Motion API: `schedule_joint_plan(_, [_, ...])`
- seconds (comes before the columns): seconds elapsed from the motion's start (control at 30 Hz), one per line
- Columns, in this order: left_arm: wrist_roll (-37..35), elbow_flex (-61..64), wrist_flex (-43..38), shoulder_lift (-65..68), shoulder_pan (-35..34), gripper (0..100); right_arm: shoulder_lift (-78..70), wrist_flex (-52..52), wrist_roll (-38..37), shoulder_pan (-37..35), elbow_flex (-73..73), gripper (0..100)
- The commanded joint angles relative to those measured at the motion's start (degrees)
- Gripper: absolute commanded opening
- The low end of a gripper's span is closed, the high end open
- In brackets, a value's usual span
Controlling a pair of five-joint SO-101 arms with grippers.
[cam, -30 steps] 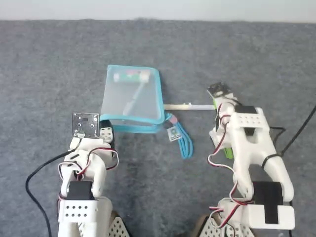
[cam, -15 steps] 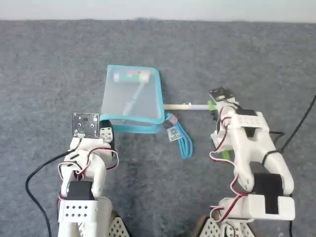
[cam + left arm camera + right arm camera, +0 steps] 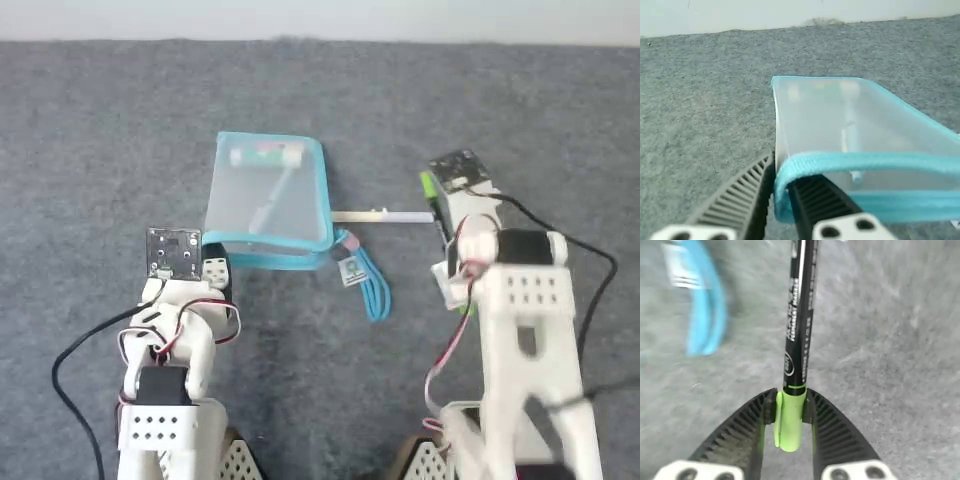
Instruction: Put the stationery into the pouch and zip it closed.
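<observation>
A translucent pouch [image 3: 268, 200] with blue trim lies at the middle of the grey table, holding a short capped stick [image 3: 265, 155] and a white pen [image 3: 272, 200]. My left gripper [image 3: 215, 264] sits at the pouch's near left corner. In the left wrist view, the left gripper [image 3: 780, 175] is shut on the pouch's blue rim [image 3: 850, 162]. My right gripper [image 3: 789, 393] is shut on the green cap of a black marker [image 3: 797, 315]. The marker's green end [image 3: 428, 185] shows right of the pouch. A thin white stick [image 3: 375, 215] lies between the pouch and the right arm.
A blue strap [image 3: 372, 285] with a small printed tag [image 3: 351, 271] trails from the pouch's near right corner toward the right arm, and the strap [image 3: 707, 315] lies near the marker. A black cable [image 3: 75, 350] loops beside the left arm. A pale wall borders the table's far edge.
The right arm has risen and stretched farther from its base, carrying the marker with it. The left arm and the pouch have not moved.
</observation>
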State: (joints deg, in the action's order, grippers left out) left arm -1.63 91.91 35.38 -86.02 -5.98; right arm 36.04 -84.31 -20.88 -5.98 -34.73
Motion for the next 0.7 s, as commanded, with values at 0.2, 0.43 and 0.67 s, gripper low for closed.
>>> schedule_joint_plan(0.2, [0.3,-2.1,-1.4,-0.1,0.6,1,9.0,-18.0,-5.0,-30.8,12.0,0.8])
schedule_joint_plan(0.43, [0.4,-1.5,-1.6,-0.1,0.6,1,0.4,-15.8,-1.7,-35.5,12.1,0.8])
schedule_joint_plan(0.67, [0.4,-1.5,-1.3,-0.1,2.7,1,-10.9,-12.2,1.9,-35.2,16.4,0.8])
